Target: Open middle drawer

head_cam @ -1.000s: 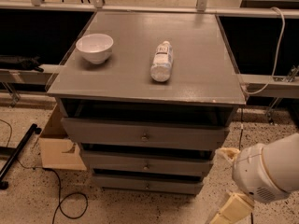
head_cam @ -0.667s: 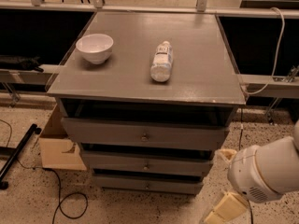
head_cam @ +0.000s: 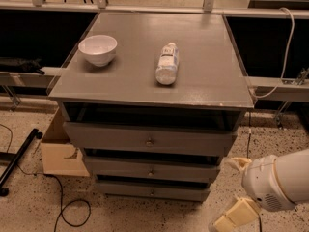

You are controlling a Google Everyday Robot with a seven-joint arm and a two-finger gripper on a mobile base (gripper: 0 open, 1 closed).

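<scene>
The middle drawer [head_cam: 193,172] is the second grey tier of the cabinet, closed, with a small round metal knob [head_cam: 150,172] at its centre. The top drawer [head_cam: 149,140] sits above it and the lowest drawer [head_cam: 152,192] below it, both closed. My gripper [head_cam: 235,191] is at the lower right, low and in front of the cabinet's right corner, apart from the drawers. Its two beige fingers [head_cam: 238,163] stand well apart and hold nothing. The white arm body [head_cam: 280,182] runs off the right edge.
A white bowl [head_cam: 98,49] and a plastic bottle [head_cam: 167,63] lying on its side rest on the cabinet top [head_cam: 203,76]. A cardboard box [head_cam: 60,153] stands left of the cabinet. Cables and a black stand leg [head_cam: 19,158] lie on the floor at the left.
My gripper and arm have shifted only slightly at the lower right. The drawers, bowl and bottle have not moved.
</scene>
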